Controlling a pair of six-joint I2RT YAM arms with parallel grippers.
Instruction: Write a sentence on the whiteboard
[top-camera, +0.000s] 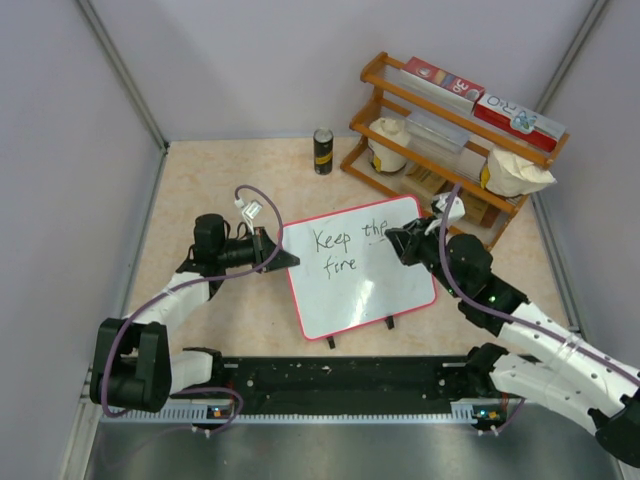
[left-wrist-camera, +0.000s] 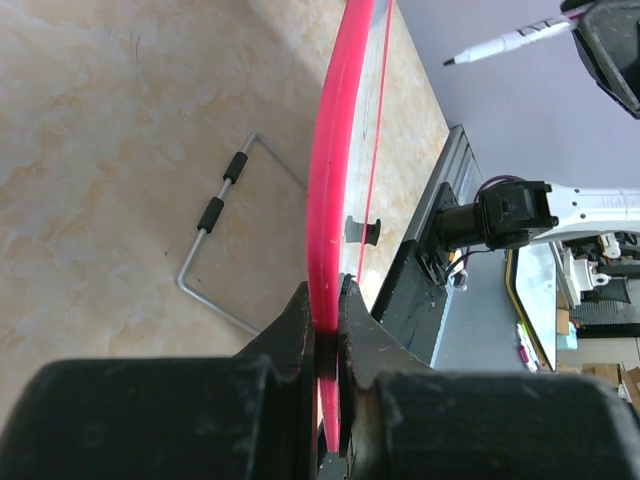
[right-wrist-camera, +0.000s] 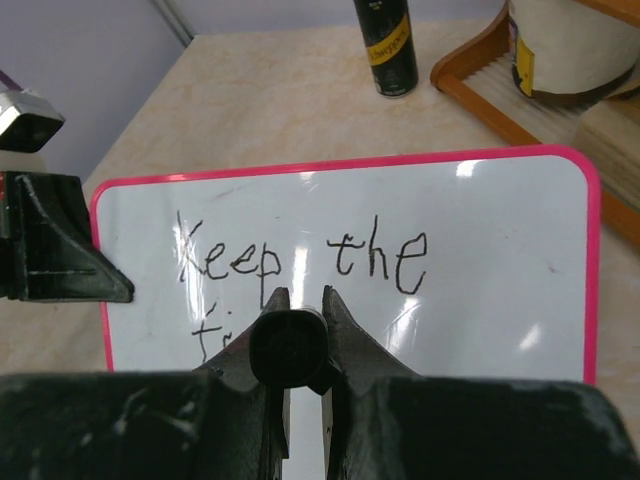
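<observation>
Glossy white rectangular whiteboard (top-camera: 365, 285) with thin red-pink rim: near the brown wooden shelf rack (top-camera: 372, 70), in front of it and to its left. Across the board, thin black handwritten sentence (top-camera: 345, 247), reading "Keep the" above "fire". Left gripper (top-camera: 290, 258) clamped tight on the rim farthest from the rack. Right gripper (top-camera: 395, 243) closed around a white black-tipped marker (left-wrist-camera: 510, 42), over the rack-side half, tip apart from the surface.

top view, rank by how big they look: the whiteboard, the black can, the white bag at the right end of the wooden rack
1. whiteboard, clearly the largest
2. white bag
3. black can, the smallest
</observation>
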